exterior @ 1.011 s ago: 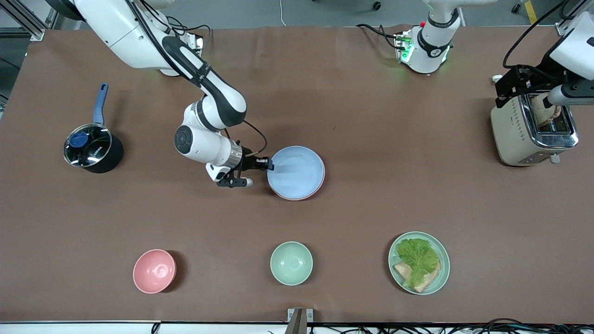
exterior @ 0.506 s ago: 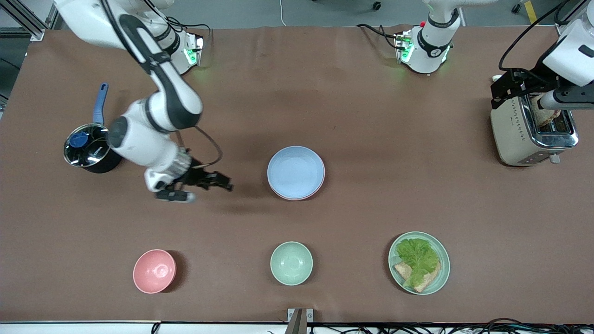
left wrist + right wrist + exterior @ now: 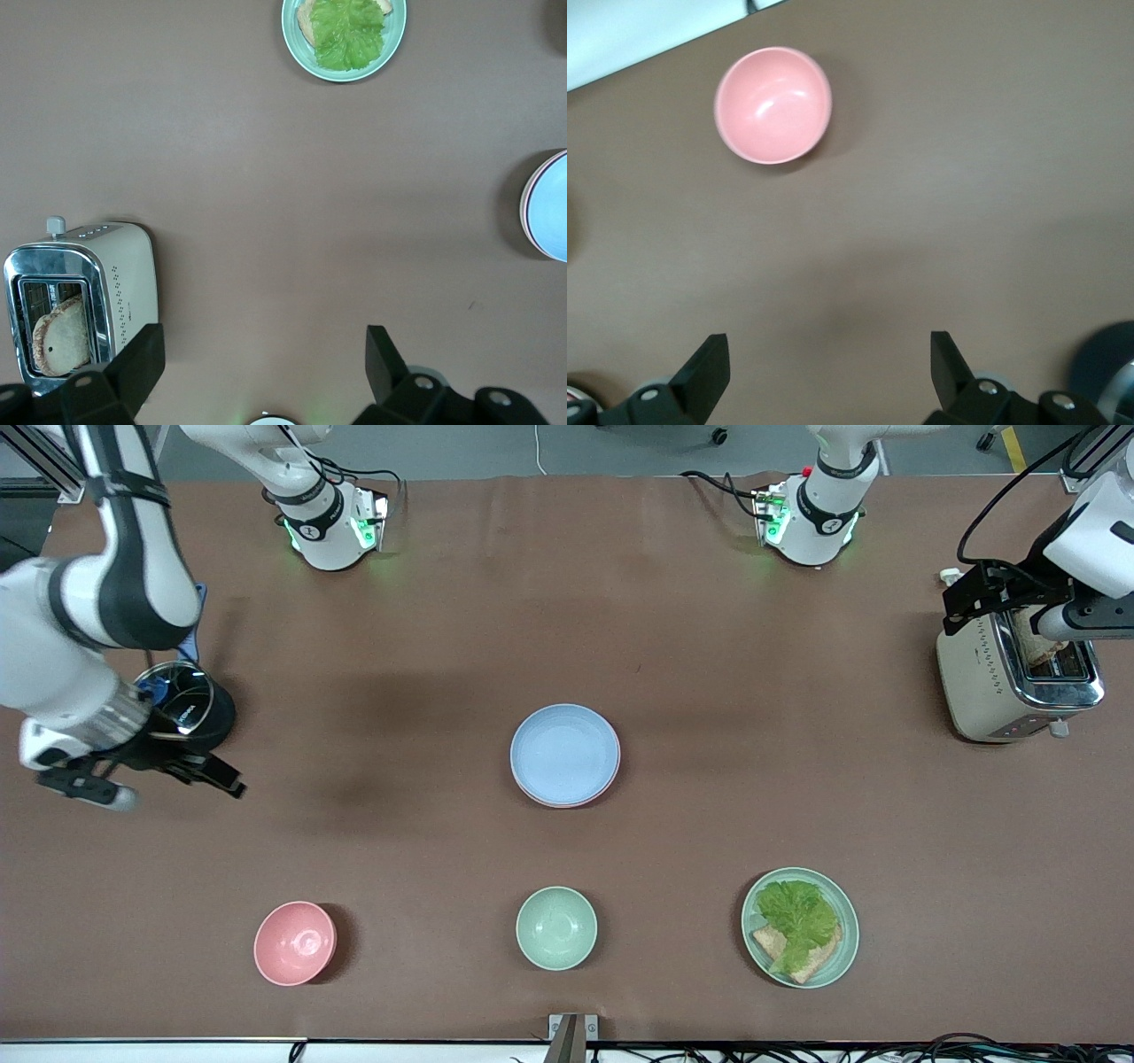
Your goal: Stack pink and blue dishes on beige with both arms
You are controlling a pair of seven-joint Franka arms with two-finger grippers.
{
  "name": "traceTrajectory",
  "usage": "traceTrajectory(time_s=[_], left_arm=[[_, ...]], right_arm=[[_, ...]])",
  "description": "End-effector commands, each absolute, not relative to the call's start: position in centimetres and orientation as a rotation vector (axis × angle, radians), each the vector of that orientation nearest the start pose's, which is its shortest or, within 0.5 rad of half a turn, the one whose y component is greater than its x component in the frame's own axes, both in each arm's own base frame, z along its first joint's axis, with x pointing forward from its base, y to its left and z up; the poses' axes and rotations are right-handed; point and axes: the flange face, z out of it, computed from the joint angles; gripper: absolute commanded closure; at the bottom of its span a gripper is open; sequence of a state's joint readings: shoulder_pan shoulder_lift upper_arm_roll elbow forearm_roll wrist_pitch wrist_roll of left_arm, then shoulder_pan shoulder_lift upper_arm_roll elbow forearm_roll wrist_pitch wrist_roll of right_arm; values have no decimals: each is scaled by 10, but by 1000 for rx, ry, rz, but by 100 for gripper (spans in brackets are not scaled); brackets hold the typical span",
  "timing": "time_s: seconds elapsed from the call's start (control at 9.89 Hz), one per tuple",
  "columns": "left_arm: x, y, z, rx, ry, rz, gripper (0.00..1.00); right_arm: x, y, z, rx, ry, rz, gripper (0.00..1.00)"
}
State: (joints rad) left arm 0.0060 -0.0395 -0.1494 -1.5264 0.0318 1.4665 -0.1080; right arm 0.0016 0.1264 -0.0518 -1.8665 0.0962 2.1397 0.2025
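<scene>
While one blue plate (image 3: 564, 752) tops the stack, two bowls (image 3: 295, 942) sit apart.

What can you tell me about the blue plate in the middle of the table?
The blue plate is a pastel, matte, shallow round dish lying flat, rim up and empty. It rests on a pink plate, of which only a thin edge shows; no beige plate is visible beneath. No gripper touches it. It lies farther from the front camera than the mint-green bowl.
</scene>
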Motion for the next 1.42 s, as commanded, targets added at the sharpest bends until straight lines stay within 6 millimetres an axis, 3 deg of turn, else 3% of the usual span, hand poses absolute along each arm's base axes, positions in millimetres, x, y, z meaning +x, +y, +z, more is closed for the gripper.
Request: traceTrajectory(time_s=[0.0, 0.2, 0.4, 0.61, 1.31], left_arm=[[518, -72, 641, -3112, 57, 78, 0], [516, -72, 639, -3115, 56, 69, 0], [517, -73, 642, -3118, 68, 62, 0], [522, -71, 650, -3116, 124, 36, 0], [527, -71, 652, -3126, 131, 37, 0]], right_arm=[[607, -52, 527, -3097, 469, -176, 0], [581, -83, 588, -3097, 519, -177, 0], [540, -88, 647, -3119, 356, -130, 0], [524, -84, 660, -3120, 359, -60, 0], [525, -78, 666, -3125, 321, -76, 0]])
